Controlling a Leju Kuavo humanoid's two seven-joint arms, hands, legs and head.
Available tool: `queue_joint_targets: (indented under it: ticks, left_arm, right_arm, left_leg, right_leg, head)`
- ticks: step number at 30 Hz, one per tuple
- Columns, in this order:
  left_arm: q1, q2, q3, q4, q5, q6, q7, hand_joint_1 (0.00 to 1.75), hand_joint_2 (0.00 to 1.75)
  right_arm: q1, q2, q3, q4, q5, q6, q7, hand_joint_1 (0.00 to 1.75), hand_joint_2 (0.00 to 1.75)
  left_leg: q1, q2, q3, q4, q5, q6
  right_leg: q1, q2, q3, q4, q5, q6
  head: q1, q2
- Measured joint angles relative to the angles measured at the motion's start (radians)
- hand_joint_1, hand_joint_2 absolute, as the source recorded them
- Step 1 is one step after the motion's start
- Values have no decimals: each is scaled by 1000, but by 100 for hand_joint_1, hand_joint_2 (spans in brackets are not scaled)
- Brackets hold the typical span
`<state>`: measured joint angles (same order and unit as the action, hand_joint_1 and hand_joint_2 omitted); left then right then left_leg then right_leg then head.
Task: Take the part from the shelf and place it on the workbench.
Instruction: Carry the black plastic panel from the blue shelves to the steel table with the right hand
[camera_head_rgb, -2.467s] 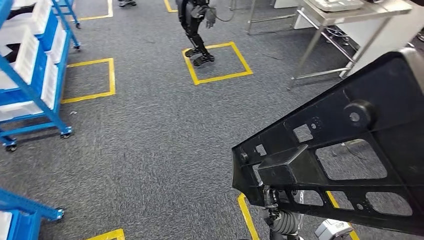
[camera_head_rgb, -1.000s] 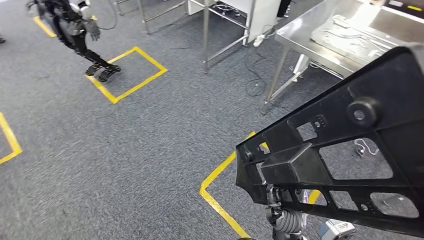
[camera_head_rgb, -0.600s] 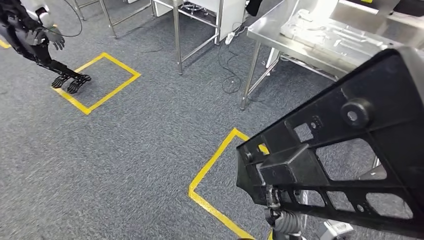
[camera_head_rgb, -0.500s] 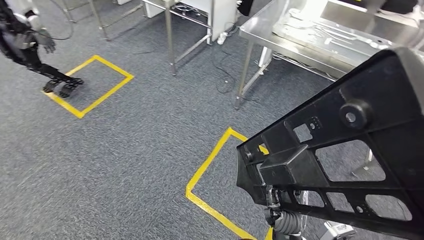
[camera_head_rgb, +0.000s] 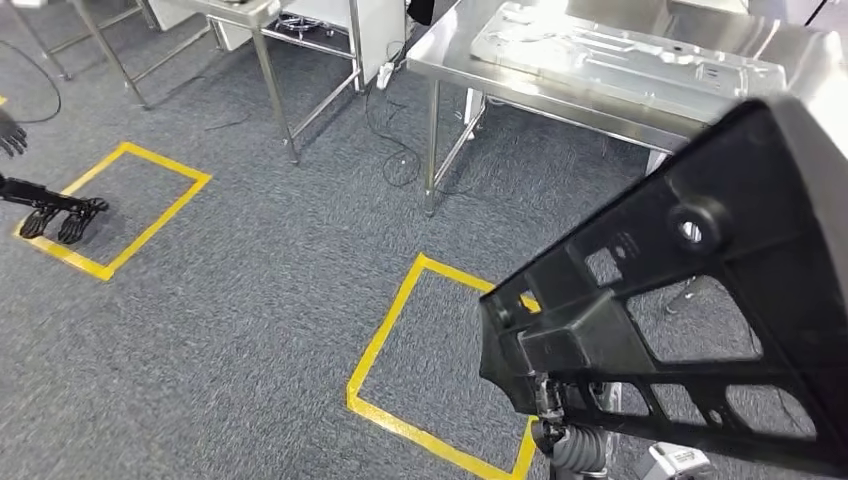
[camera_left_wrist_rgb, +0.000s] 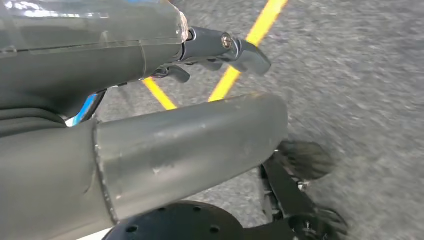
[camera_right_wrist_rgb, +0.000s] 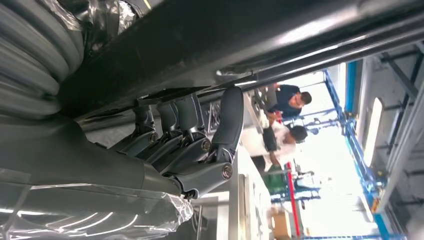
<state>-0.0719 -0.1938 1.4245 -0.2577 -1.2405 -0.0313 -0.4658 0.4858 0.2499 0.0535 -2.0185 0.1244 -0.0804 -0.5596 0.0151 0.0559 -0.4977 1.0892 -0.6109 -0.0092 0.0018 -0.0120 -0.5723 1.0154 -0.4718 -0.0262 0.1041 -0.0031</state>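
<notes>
Right hand (camera_right_wrist_rgb: 190, 135) has its dark fingers (camera_right_wrist_rgb: 230, 120) curled up against the underside of the black part (camera_head_rgb: 700, 300); the right wrist view shows this grip, while the head view shows the part raised low on the right, above the carpet (camera_head_rgb: 250, 300) and short of the steel worktop (camera_head_rgb: 450, 50). Left hand (camera_left_wrist_rgb: 220, 50) hangs over the carpet, fingers loosely apart, holding nothing.

robot hand (camera_right_wrist_rgb: 190, 135) gripping black part (camera_right_wrist_rgb: 210, 45), people (camera_right_wrist_rgb: 285, 115) beyond
</notes>
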Motion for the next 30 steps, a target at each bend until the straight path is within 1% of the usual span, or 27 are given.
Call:
queue_joint_targets:
  ticks: [1,2,3,4,5,6,7,8,9,10,11,12,13,14,16,17,18,19,20,21,23,24,25,27,28,29,30]
  left_arm:
    - [0,0,-1,0,0,0,-1,0,0]
    - [1,0,-1,0,0,1,-1,0,0]
    - [2,0,-1,0,-1,2,0,0,0]
    - [4,0,-1,0,-1,4,1,0,0]
    - [6,0,-2,0,-2,5,1,0,0]
    - [7,0,-2,0,-2,6,2,0,0]
    - [8,1,-3,0,-2,7,2,0,0]
    - [8,1,-3,0,-2,7,2,0,0]
    - [8,2,-3,0,-2,8,2,0,0]
    - [7,2,-4,0,-2,8,2,0,0]
    - [6,2,-4,0,-2,8,3,0,0]
    - [5,0,-5,0,-2,8,3,0,0]
    - [4,0,-5,0,-2,8,4,0,0]
    - [4,-1,-6,0,-2,7,5,0,0]
    - [7,0,-6,0,-2,6,7,0,0]
    - [9,0,-6,0,-2,6,7,0,0]
    - [10,0,-6,0,-2,5,8,0,0]
    - [11,1,-6,0,-2,4,9,0,0]
    - [11,1,-6,0,-2,3,9,0,0]
    - [11,1,-6,0,-2,1,9,0,0]
    - [9,0,-7,1,-2,-1,9,0,0]
    - [9,0,-8,1,-2,-2,9,0,0]
    - [8,-1,-9,1,-2,-2,9,0,0]
    - [4,-1,-11,1,-2,-3,9,0,0]
    - [2,-1,-12,1,-2,-3,9,0,0]
    - [1,-1,-13,1,-2,-3,9,0,0]
    - [1,0,-13,1,-2,-3,9,0,0]
  right_arm:
    - [0,1,0,-1,3,-2,1,175,175]
    - [0,1,1,-1,5,-5,2,175,175]
    - [1,1,1,-1,6,-8,3,175,175]
    - [3,1,1,-1,7,-11,3,175,175]
    - [3,1,1,-1,7,-14,4,175,175]
    - [4,1,1,-1,7,-15,5,175,175]
    - [4,1,1,-1,7,-16,5,175,175]
    - [4,1,2,-1,7,-17,5,175,175]
    - [4,1,2,-1,7,-17,5,175,175]
    - [4,1,2,-1,7,-18,6,175,175]
    - [5,1,3,-1,7,-18,8,175,175]
    - [7,1,3,-1,8,-19,10,175,175]
    - [8,1,3,-2,8,-20,12,175,175]
    - [9,1,3,-3,9,-21,14,175,175]
    - [8,0,3,-4,10,-23,17,175,175]
    - [6,0,3,-5,10,-25,18,175,175]
    - [6,0,3,-5,11,-26,19,175,175]
    - [7,0,3,-5,11,-27,19,175,175]
    - [8,0,3,-5,11,-28,20,175,175]
    - [8,0,3,-5,12,-29,20,175,175]
    - [8,0,3,-5,16,-31,21,175,175]
    - [7,0,4,-5,18,-32,22,175,175]
    - [7,0,5,-5,19,-33,23,175,175]
    - [8,0,7,-6,21,-36,24,175,175]
    - [10,0,7,-6,22,-38,24,175,175]
    - [11,0,8,-7,22,-39,24,175,175]
    - [10,0,9,-7,22,-40,25,175,175]
  left_leg:
    - [1,-28,-35,68,-30,-1]
    - [1,-40,-74,138,-55,-2]
    - [1,-45,-108,190,-63,-2]
    - [1,-47,-127,208,-51,-2]
    - [1,-50,-128,186,-17,-1]
    - [1,-58,-112,129,30,1]
    - [2,-81,-90,66,68,4]
    - [3,-108,-71,7,94,8]
    - [3,-130,-59,-28,105,11]
    - [2,-145,-55,-41,103,14]
    - [0,-141,-54,-47,102,18]
    - [1,-128,-52,-49,104,23]
    - [2,-116,-49,-55,107,30]
    - [5,-101,-46,-62,110,35]
    - [6,-72,-41,-69,110,44]
    - [5,-57,-41,-69,109,46]
    - [4,-42,-40,-69,106,46]
    - [4,-27,-38,-69,104,46]
    - [4,-13,-35,-69,101,45]
    - [4,1,-30,-69,97,43]
    - [2,23,-18,-70,90,37]
    - [1,31,-14,-71,86,33]
    - [1,40,-10,-73,84,28]
    - [-1,59,1,-80,80,16]
    - [0,54,7,-79,76,11]
    - [0,37,5,-64,64,6]
    - [0,11,-10,-28,41,3]
  right_leg:
    - [0,11,1,-1,-1,-4]
    - [1,23,1,0,-2,-6]
    - [2,39,2,2,-3,-8]
    - [2,55,4,4,-5,-8]
    - [2,72,6,7,-8,-7]
    - [2,88,9,11,-12,-5]
    - [0,102,10,14,-16,-1]
    - [1,115,9,21,-20,4]
    - [-2,126,5,26,-22,10]
    - [-4,137,-1,28,-21,17]
    - [-6,149,-6,29,-19,24]
    - [-8,158,-8,27,-17,31]
    - [-6,147,-11,32,-20,37]
    - [-3,123,-20,51,-32,42]
    - [-2,52,-67,147,-83,52]
    - [-5,33,-100,209,-111,57]
    - [-9,23,-128,261,-128,61]
    - [-12,19,-142,284,-127,64]
    - [-14,15,-136,269,-107,66]
    - [-15,5,-110,216,-71,65]
    - [-8,-40,-38,78,-14,54]
    - [-3,-58,-15,34,-2,47]
    - [2,-67,-7,15,-2,40]
    - [5,-47,-5,9,-2,28]
    - [2,-36,-2,3,2,23]
    - [-2,-24,2,-5,6,17]
    - [-6,-14,6,-13,10,12]
  head:
    - [0,0]
    - [0,0]
    - [0,0]
    - [0,0]
    - [0,0]
    - [0,0]
    - [0,0]
    - [0,0]
    - [0,0]
    - [0,0]
    - [0,0]
    - [0,0]
    - [1,0]
    - [3,0]
    - [7,0]
    - [8,0]
    - [8,0]
    - [8,0]
    - [8,0]
    - [8,0]
    - [7,0]
    - [7,0]
    - [7,0]
    - [7,0]
    - [7,0]
    - [7,0]
    - [7,0]
